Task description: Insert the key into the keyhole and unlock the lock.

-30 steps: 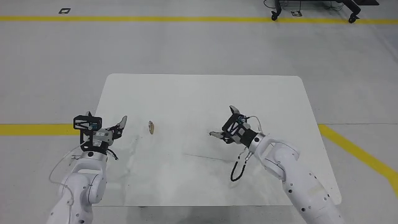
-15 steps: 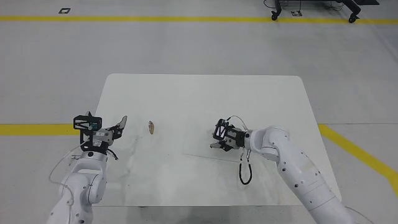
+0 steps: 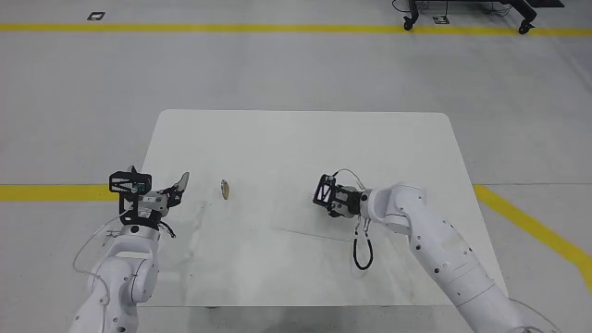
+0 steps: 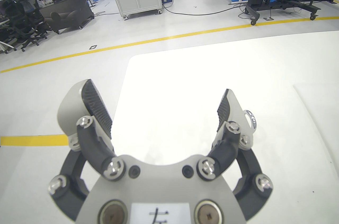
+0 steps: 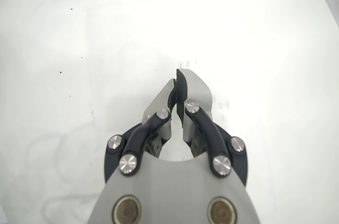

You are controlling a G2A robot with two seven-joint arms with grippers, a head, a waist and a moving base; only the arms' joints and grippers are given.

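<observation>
**Top view.** The left tool (image 3: 176,188) sits over the near left part of the white worktop (image 3: 305,139) with its fingers spread and nothing between them. A small metal piece (image 3: 225,189) lies flat on the worktop just to the right of this tool's tips and apart from them. It is too small to tell whether it is the lock or the key. The right tool (image 3: 324,194) is low over the middle of the worktop, pointing toward the metal piece but well apart from it. No second item can be made out at its tip.

**Left wrist view.** The left tool (image 4: 157,92) is wide open and both ribbed pads are bare. A shiny metal loop of the piece (image 4: 250,118) shows just outside one finger. It is beside the tool, not within its gap, and rests on the worktop (image 4: 185,71).

**Right wrist view.** The right tool (image 5: 178,76) has its pads pressed together at the tips. Nothing can be seen held between them, and a thin key cannot be ruled out. The worktop (image 5: 106,23) ahead of the tips is bare apart from specks.

**Progress, as judged.** The task looks to be at its very start. The metal piece is ungripped, no key is seen in a keyhole, and no lock is seen open. Grasping, aligning, inserting and turning all appear to remain.
</observation>
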